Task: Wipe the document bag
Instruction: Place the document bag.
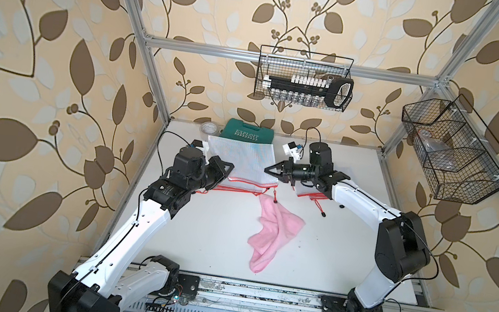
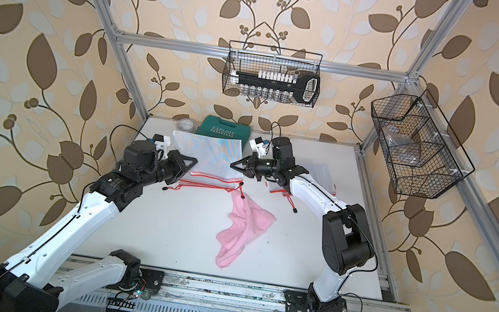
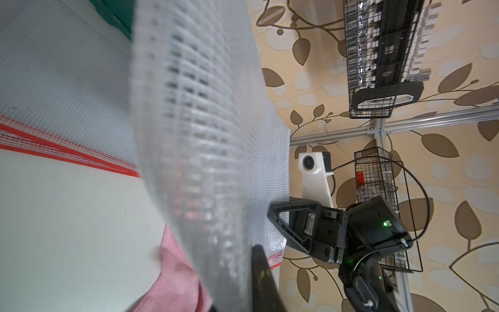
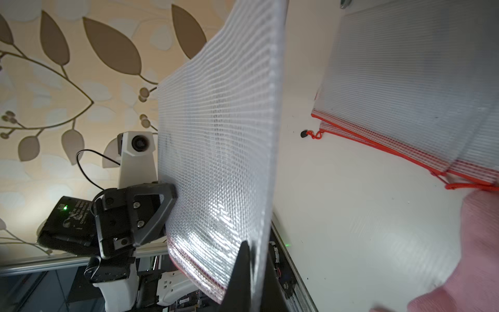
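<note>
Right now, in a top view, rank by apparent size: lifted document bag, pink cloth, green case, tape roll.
1. document bag (lifted, nearer camera)
2. pink cloth
3. green case, partly hidden
4. tape roll

"EXPLOIT", white capitals above row of arrowheads, on green case (image 1: pixel 247 132); legible in both top views.

Left tool (image 1: pixel 230 167) opposite clamped right tool (image 1: pixel 268 169)
</note>
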Motion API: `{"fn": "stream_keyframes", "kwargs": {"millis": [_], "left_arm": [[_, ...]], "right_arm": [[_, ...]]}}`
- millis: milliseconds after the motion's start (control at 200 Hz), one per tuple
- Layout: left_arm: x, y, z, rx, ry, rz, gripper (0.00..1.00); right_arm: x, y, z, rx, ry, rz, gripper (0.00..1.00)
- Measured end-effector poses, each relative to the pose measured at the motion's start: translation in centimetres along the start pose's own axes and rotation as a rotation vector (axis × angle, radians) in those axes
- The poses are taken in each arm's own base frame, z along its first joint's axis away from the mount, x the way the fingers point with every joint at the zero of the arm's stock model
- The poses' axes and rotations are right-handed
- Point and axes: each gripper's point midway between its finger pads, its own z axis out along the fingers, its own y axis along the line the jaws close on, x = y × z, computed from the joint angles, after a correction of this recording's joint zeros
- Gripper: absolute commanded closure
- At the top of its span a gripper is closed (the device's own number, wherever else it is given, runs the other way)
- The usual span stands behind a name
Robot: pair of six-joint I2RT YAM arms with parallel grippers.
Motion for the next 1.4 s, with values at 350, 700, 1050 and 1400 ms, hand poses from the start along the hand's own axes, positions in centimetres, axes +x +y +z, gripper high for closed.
{"fn": "stream_keyframes", "kwargs": {"millis": [350,700,1050,1400], "left_arm": [[1.1,4.1,3.8,-0.213,0.162,0.097,0.39],[0.8,8.1,6.8,-0.350,0.225,0.123,0.40],[-2.3,10.9,7.7,-0.414,0.188,0.104,0.40],[-2.8,12.6,8.1,-0.449,0.199,0.108,0.40]], "right_arm": [[-9.2,-12.2,-13.9,0.619,-0.206,-0.018,1.00],[-5.7,-28.4,-19.6,1.111,0.084,0.095,1.00],[-10.3,-27.9,-22.7,1.277,0.057,-0.076,1.00],[-9.6,-31.9,-23.2,1.363,0.156,-0.068,1.00]]}}
